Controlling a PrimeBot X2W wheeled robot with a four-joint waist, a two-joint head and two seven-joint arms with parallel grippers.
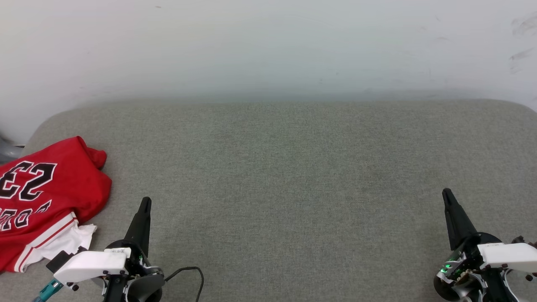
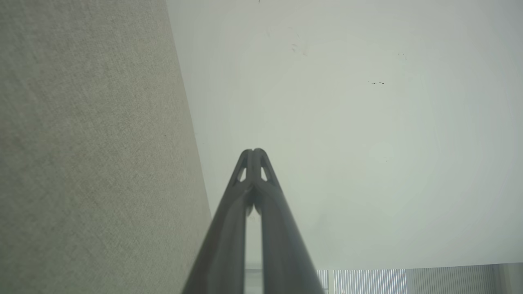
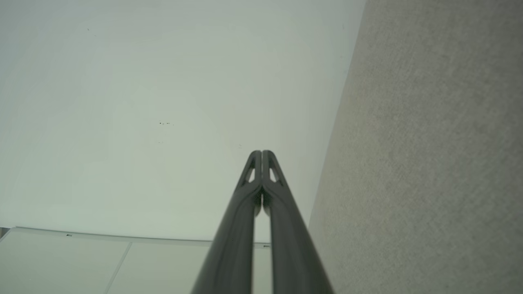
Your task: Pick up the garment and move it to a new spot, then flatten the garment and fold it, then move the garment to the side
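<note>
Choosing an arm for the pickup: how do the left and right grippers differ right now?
The left gripper sits beside the garment; the right gripper is far across the grey surface. The left gripper leans rightward, the right gripper leftward. Both are shut and empty.

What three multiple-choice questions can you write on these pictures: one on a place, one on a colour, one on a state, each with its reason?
1. Where on the grey padded surface does the garment lie?
A. left edge
B. middle
C. right edge

2. Which colour is most of the garment?
A. blue
B. red
C. green

3. How do the left claw and the right claw stand?
A. both shut, empty
B. both wide open
C. left shut on the garment

Key: 1 A, it lies far left in the head view; 2 B, its cloth is red; 3 A, each claw's tips meet on nothing.
</note>
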